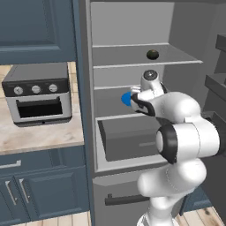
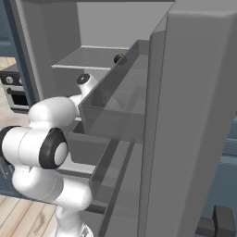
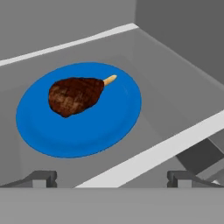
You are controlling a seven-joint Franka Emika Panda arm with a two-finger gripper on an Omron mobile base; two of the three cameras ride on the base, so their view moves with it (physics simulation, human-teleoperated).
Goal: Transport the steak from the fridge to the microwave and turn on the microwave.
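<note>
Steak, reddish-brown with a pale bone tip, lies on a blue plate on a shelf inside the open fridge; nearest the camera, the fingers stand wide apart, holding nothing, just short of the plate; higher up, a dark green ball rests on the upper shelf.

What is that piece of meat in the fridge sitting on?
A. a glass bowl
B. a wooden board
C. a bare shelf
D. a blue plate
D: in the hand view the steak lies on a round blue plate on a fridge shelf.
</note>
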